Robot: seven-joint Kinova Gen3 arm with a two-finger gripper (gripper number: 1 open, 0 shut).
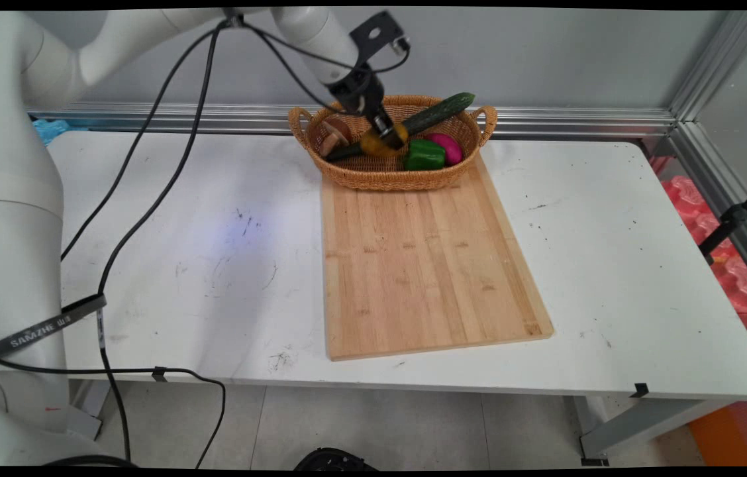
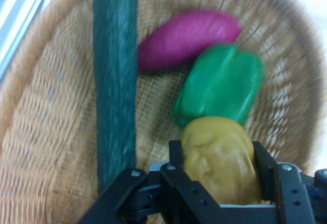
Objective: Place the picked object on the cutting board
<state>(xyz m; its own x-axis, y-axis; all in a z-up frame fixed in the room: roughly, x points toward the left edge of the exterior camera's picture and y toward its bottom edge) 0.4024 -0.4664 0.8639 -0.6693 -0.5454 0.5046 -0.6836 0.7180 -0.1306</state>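
Nearest in the main view, bamboo cutting board [image 1: 423,265] on white table [image 1: 612,265], wicker basket [image 1: 390,173] at its far end, gripper [image 1: 387,132] inside; in the hand view, clamped on yellow potato [image 2: 219,157], beside green bell pepper [image 2: 222,83], purple sweet potato [image 2: 186,37] and cucumber [image 2: 115,75].

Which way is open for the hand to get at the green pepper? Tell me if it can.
Probably not right now: the hand is shut on the yellow potato. The green pepper lies uncovered in the basket, beside the potato.
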